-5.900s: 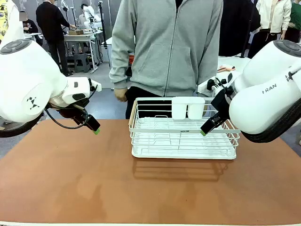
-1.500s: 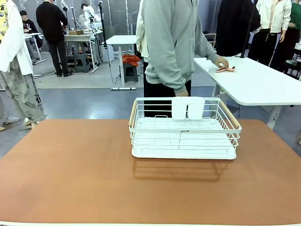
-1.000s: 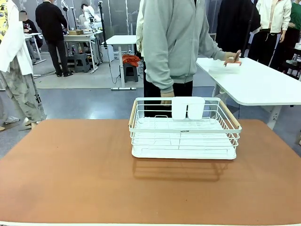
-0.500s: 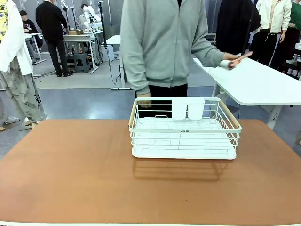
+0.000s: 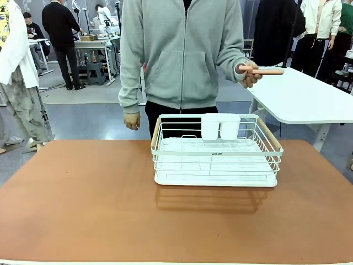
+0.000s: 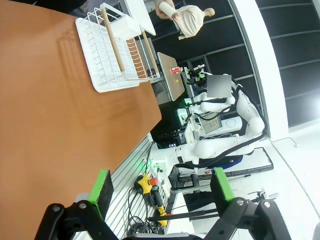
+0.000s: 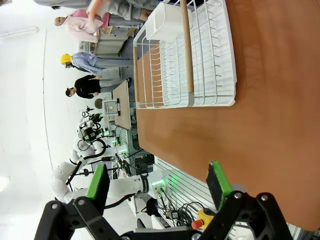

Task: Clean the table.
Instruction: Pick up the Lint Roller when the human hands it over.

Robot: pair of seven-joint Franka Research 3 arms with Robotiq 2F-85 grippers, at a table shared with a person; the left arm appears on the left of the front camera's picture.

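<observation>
Resting on table [image 5: 83,204]: white wire rack [image 5: 215,165];
Left gripper [image 6: 161,186]: fingers are held apart;
Right gripper [image 7: 157,181]: fingers are held apart;
Person's hand [image 5: 249,74]: pinkish stick [image 5: 266,70] is gripped

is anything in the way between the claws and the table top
Nothing visible. The left claw and the right claw, both open, look out past the edge of the table. The one thing standing on it is the white wire rack, toward the far side near the person.
</observation>
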